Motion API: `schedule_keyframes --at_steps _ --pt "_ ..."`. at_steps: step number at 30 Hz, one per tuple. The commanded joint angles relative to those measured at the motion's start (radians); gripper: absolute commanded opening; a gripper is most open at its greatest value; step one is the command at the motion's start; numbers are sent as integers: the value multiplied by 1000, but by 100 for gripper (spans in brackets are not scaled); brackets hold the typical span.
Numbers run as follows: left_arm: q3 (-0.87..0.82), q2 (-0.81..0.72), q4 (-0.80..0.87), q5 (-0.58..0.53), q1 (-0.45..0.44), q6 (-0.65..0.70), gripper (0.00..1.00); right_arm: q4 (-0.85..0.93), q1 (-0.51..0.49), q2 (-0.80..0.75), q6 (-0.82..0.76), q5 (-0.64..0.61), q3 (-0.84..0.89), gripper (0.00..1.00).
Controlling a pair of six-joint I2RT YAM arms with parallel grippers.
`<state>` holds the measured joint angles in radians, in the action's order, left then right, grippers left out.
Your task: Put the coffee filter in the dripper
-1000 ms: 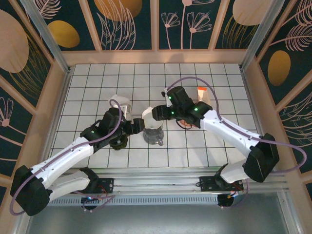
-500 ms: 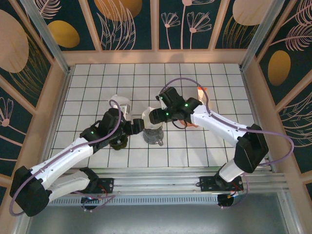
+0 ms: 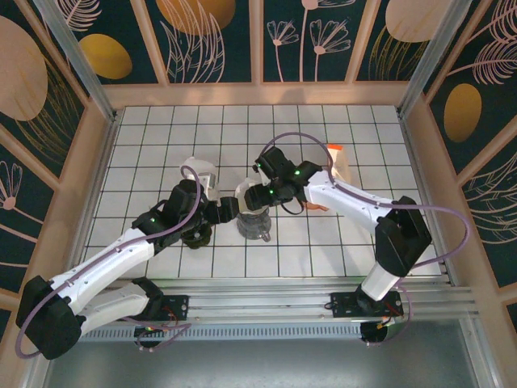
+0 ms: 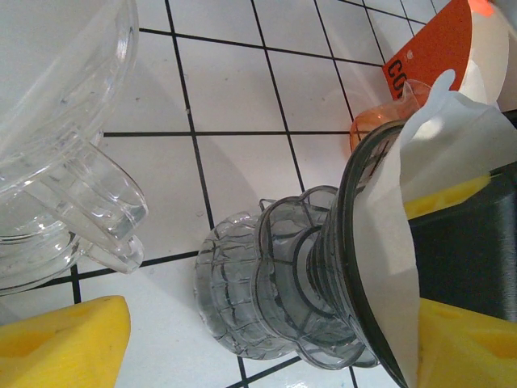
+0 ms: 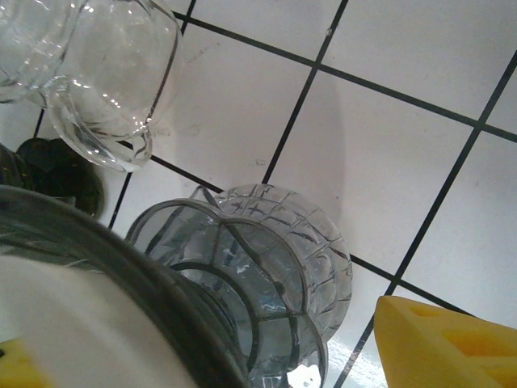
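On the tiled table (image 3: 161,137), the dripper (image 4: 275,299) is being straddled by the wide-parted left gripper (image 3: 230,208), and its filter (image 4: 388,242) is being touched by the parted right gripper (image 3: 255,196).

The table (image 3: 145,137) before me is a flat top of white square tiles with dark grid lines, fenced by pale wooden rails. Near its middle the clear dripper (image 3: 257,226) stands upright on its ribbed, scalloped glass foot (image 4: 258,307), which rests across a crossing of grid lines. Just to the left and a little farther back sits a clear glass jug (image 3: 200,172), apart from the dripper. Nearer to me on that side lies a dark round thing (image 3: 196,237); what it is I cannot tell. Toward the far right stands an orange and white packet (image 3: 339,159), with a small orange cup (image 4: 373,125) near it.
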<state>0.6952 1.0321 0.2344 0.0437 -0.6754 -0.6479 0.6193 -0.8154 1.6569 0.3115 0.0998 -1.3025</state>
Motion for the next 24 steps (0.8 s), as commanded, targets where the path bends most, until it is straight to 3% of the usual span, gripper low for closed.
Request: schedule_keyframes --at_steps 1,24 --pt "-15 -3 -9 -4 -6 13 85 24 -10 17 -27 -26 -17 71" --pt "-23 2 -14 -2 -6 13 85 -5 -28 37 -36 -48 -7 71"
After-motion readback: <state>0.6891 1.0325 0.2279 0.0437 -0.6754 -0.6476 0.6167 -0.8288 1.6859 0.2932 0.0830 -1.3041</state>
